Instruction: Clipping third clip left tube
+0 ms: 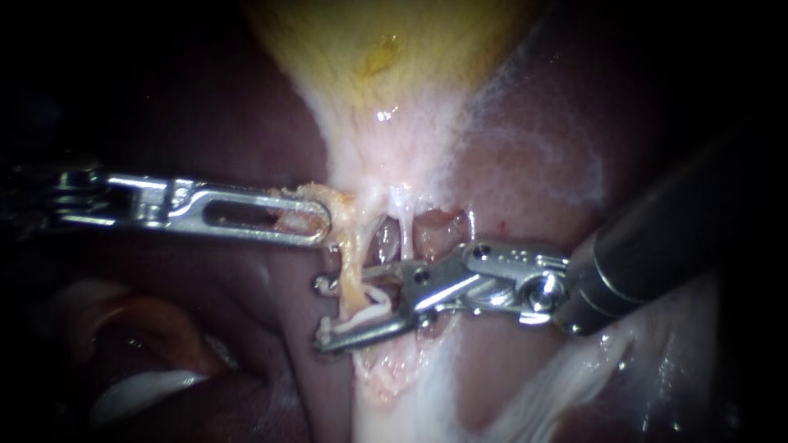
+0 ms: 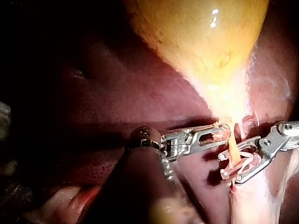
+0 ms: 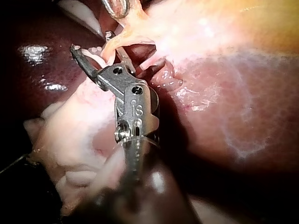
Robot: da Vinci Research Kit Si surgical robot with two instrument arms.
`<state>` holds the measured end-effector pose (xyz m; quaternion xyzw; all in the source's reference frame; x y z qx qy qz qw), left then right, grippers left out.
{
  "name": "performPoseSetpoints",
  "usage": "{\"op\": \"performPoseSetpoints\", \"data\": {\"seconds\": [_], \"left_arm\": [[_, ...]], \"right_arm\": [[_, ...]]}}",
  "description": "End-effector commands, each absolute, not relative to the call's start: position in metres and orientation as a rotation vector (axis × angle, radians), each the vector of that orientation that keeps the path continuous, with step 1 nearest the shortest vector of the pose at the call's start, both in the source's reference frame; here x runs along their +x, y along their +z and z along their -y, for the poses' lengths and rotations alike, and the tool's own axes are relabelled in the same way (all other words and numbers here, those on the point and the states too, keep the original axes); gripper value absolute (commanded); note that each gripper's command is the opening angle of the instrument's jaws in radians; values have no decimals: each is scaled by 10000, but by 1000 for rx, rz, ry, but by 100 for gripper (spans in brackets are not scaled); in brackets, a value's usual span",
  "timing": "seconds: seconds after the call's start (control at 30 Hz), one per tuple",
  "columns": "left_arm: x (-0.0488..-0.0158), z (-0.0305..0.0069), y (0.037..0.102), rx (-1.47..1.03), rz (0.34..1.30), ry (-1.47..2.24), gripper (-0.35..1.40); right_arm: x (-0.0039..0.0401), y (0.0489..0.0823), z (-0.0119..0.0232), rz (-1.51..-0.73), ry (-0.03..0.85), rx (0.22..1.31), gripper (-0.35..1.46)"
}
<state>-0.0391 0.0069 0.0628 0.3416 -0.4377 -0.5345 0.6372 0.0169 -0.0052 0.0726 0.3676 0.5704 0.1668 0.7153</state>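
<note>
**A:** Where is the left tube (image 1: 351,264)?

**B:** It's the yellowish strand running down from the neck of the gallbladder (image 1: 369,49). It lies in the gap between the jaws of the right instrument (image 1: 320,314). Those jaws are spread wide, one on each side of the strand, and neither is squeezing it. A white clip (image 1: 349,323) shows along the lower jaw, with pale ends at both jaw tips.

**A:** So what makes a good closure here?

**B:** I'd want the tube seated deep in the jaws and crossing them squarely. Both clip ends should be clear beyond the tube's far side, so the clip locks past the tube and not through it. In the endoscope view the tips do seem to reach beyond the strand, which looks promising.

**A:** Is anything else on the tube?

**B:** There's a pale curl near the lower jaw. I can't tell whether it's a seated clip, so I'd leave it some room.

**A:** And the left instrument (image 1: 322,220)?

**B:** Its jaws are clamped on a tag of pale tissue (image 1: 308,201) at the neck, just above the tube. I judge that grip stretches the strand taut and apart from the right tube (image 1: 402,230). It should hold steady while the clip is squeezed.

**A:** What's the main risk?

**B:** The right tube sits just beside the base of the upper jaw, so make sure only one strand is inside. The liver (image 2: 117,102) lies close behind the tips, so close slowly and don't push forward.
</note>
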Motion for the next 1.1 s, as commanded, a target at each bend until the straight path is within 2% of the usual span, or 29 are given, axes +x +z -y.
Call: {"op": "performPoseSetpoints", "data": {"seconds": [0.03, 0.33, 0.57, 0.87, 1.1], "left_arm": [[-392, -69, 628, 779, 999, -1221, -35], [-392, -69, 628, 779, 999, -1221, -35], [-392, -70, 628, 780, 999, -1221, -35], [-390, -73, 629, 782, 999, -1220, -35], [-389, -74, 631, 782, 999, -1219, -35]], "right_arm": [[169, 726, 51, -1266, 382, 818, 45], [166, 732, 33, -1292, 447, 832, 45], [163, 724, 19, -1312, 480, 857, 43], [163, 721, 16, -1310, 503, 874, 40], [161, 720, 15, -1306, 513, 883, 28]]}}
